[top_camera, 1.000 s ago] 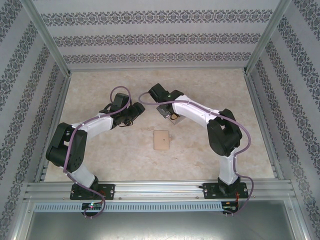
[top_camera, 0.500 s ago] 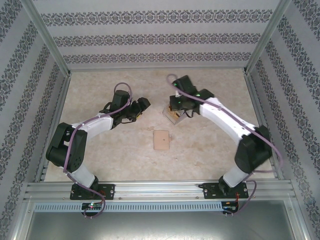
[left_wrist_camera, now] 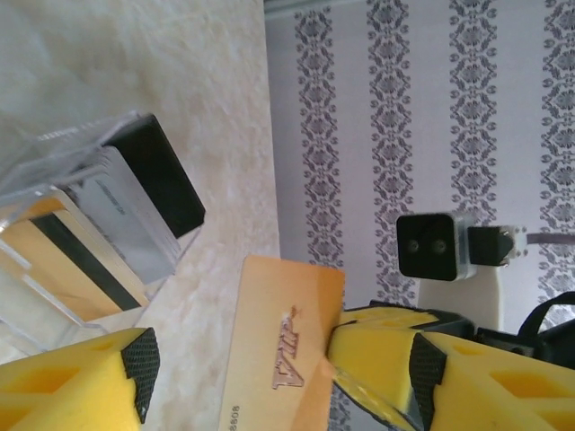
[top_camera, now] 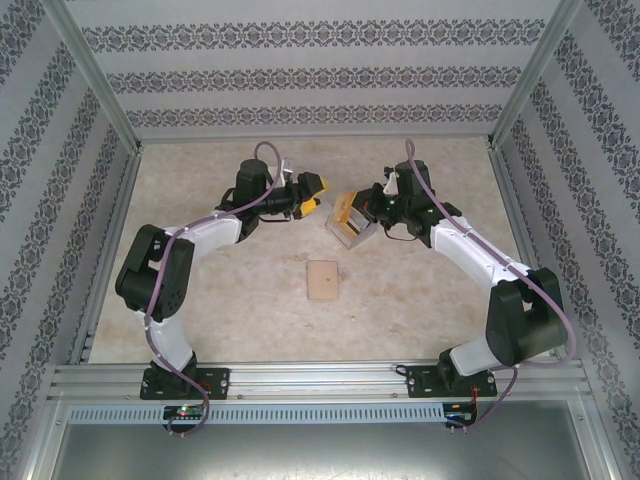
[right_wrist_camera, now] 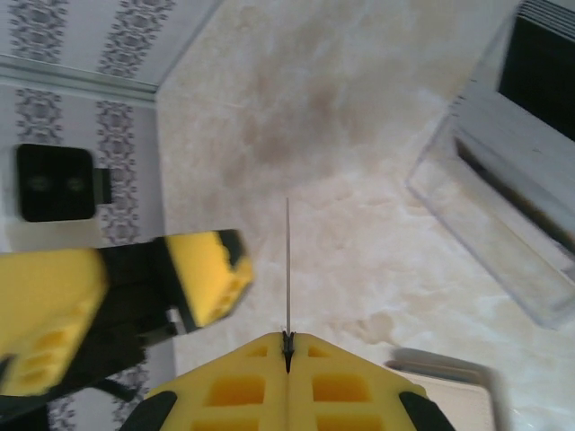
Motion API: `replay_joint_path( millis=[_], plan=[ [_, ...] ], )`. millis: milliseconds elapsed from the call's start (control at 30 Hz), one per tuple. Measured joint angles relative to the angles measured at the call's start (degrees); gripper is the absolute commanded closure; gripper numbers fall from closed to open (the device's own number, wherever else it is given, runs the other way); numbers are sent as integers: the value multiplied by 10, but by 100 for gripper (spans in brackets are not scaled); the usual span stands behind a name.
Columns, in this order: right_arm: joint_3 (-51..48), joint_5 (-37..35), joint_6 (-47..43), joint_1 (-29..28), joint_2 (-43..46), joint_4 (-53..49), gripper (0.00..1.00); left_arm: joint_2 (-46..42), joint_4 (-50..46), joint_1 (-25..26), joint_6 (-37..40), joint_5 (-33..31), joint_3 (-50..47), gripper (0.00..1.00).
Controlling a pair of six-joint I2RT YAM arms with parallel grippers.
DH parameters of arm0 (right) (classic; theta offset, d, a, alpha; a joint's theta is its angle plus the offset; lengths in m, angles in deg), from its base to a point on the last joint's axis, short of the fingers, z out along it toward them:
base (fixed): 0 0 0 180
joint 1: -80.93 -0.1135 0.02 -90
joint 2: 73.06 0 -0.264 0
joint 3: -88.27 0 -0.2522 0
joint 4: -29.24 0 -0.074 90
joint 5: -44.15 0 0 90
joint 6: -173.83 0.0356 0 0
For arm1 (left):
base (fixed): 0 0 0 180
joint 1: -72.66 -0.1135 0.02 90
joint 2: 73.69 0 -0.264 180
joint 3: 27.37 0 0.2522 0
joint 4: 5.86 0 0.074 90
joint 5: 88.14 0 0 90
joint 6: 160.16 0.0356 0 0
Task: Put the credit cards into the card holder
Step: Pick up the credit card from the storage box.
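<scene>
My right gripper (top_camera: 366,206) (right_wrist_camera: 287,339) is shut on an orange credit card (top_camera: 345,208) marked "VIP" (left_wrist_camera: 278,341). It holds the card in the air above the table, and the card shows edge-on (right_wrist_camera: 287,269) in the right wrist view. My left gripper (top_camera: 312,195) (left_wrist_camera: 283,368) is open, and the card stands just ahead of its fingertips. More credit cards, black (left_wrist_camera: 157,180), grey (left_wrist_camera: 121,215) and orange (left_wrist_camera: 63,260), stand in a clear box (top_camera: 355,235). The tan card holder (top_camera: 322,280) lies flat on the table, nearer the arm bases.
The clear box (right_wrist_camera: 503,224) sits just below the two grippers. Patterned walls and a metal frame (top_camera: 110,120) enclose the marble-look table (top_camera: 420,300) on three sides. The right wrist's camera (left_wrist_camera: 436,247) faces the left gripper.
My right gripper has lifted the orange card out of the clear box and turned it toward the left. The left gripper has swung up and to the right toward the card.
</scene>
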Motion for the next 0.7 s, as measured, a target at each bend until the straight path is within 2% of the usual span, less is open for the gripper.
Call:
replay_joint_path(
  millis=[100, 167, 433, 533, 700],
  plan=[
    [-5, 21, 23, 6, 0, 35, 99, 17, 19, 7, -23, 15, 1, 35],
    [-10, 31, 36, 10, 0, 52, 99, 24, 29, 10, -37, 26, 3, 45],
    [-38, 68, 123, 32, -21, 134, 95, 33, 54, 13, -84, 52, 23, 96],
    [-44, 83, 144, 37, -33, 154, 82, 33, 63, 13, -103, 49, 24, 100],
    [-48, 96, 166, 40, -37, 181, 73, 34, 93, 13, -153, 38, 24, 100]
  ],
)
